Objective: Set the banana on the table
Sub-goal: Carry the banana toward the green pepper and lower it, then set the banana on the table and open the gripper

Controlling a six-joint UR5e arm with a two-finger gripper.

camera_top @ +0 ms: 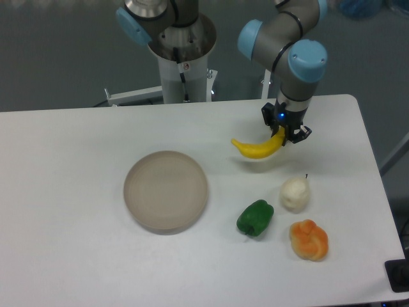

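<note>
Gripper closed on one end of the banana, black fingers pinching the right tip. Banana held roughly level, curve sagging downward, left tip free and pointing toward the plate. Faint shadow on the table just below the banana; lifted clear of the surface, not resting on it, as far as the shadow tells. Arm reaching in from the back, grey tubes with blue joint caps, wrist pointing straight down over the right half of the table.

Below the banana and slightly right: a whitish pear-shaped fruit with a thin dark stem, standing on the table. Left of and below that, a green pepper, near the whitish fruit but not touching. Lower right, a lumpy orange fruit, just beside the whitish fruit, contact hard to judge. All three apart from the banana.

Round beige plate lying flat left of centre, well apart from the banana and from the three fruits, with the pepper nearest to it. Nothing on the plate.

Behind the table, a white column at the arm's base, with metal brackets at either side. Dark grey floor beyond. A dark object cut off at the bottom right corner, too little visible to identify.
</note>
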